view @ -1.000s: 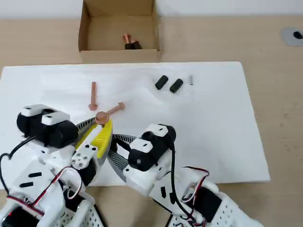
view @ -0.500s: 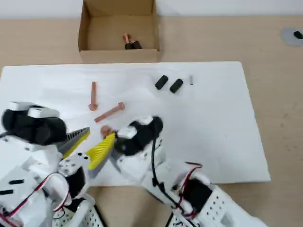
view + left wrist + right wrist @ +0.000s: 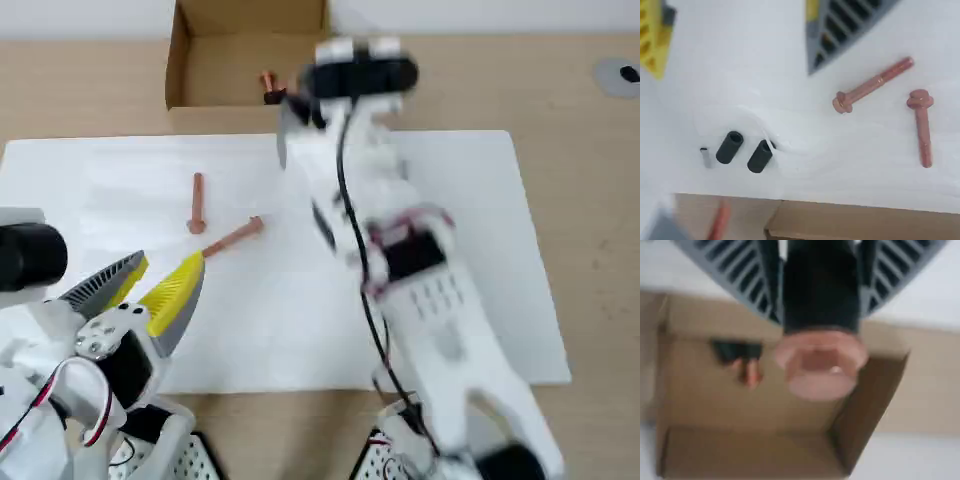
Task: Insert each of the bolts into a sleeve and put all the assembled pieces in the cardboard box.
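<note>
My right gripper (image 3: 821,295) is shut on a black sleeve with a copper bolt (image 3: 821,362) through it, hanging over the open cardboard box (image 3: 875,390). Two assembled pieces lie inside the box (image 3: 180,70). The right arm (image 3: 350,120) stretches across the white sheet to the box's front right corner. Two loose bolts (image 3: 197,203) (image 3: 232,238) lie on the sheet's left half. Two black sleeves (image 3: 730,147) (image 3: 760,156) lie side by side near the sheet's far edge. At the front left, my left gripper (image 3: 172,262) stands open with nothing in it.
A white sheet (image 3: 480,300) covers the wooden table. A small grey pin (image 3: 704,156) lies beside the sleeves. A dark round fitting (image 3: 622,74) sits at the table's far right. The sheet's far right corner is bare.
The right arm swung from the sheet's front up to the box, carrying the sleeved bolt. The left arm drew back to the front left, its gripper open.
</note>
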`<state>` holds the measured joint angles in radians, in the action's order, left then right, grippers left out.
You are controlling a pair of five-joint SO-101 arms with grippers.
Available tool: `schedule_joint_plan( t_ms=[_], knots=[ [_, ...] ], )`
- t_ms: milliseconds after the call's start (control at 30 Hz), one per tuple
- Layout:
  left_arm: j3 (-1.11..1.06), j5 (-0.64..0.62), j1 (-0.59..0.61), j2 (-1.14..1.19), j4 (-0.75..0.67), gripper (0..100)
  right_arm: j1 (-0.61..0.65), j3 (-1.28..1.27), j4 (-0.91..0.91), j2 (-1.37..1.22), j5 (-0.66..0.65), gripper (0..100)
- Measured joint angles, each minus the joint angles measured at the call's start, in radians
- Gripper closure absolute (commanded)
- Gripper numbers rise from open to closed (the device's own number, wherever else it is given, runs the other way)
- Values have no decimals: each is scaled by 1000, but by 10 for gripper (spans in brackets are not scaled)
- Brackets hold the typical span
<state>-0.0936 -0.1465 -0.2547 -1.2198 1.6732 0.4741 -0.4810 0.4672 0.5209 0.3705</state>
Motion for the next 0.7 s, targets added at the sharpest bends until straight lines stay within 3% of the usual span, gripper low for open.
schedule_joint_plan(
  t_ms=[400,700],
  knots=[
    [-239,0,2,2,-3,801,-103,824,43,-836,-2,989],
    [-364,0,6,8,-163,801,-146,1444,97,-1405,-77,989]
  ],
)
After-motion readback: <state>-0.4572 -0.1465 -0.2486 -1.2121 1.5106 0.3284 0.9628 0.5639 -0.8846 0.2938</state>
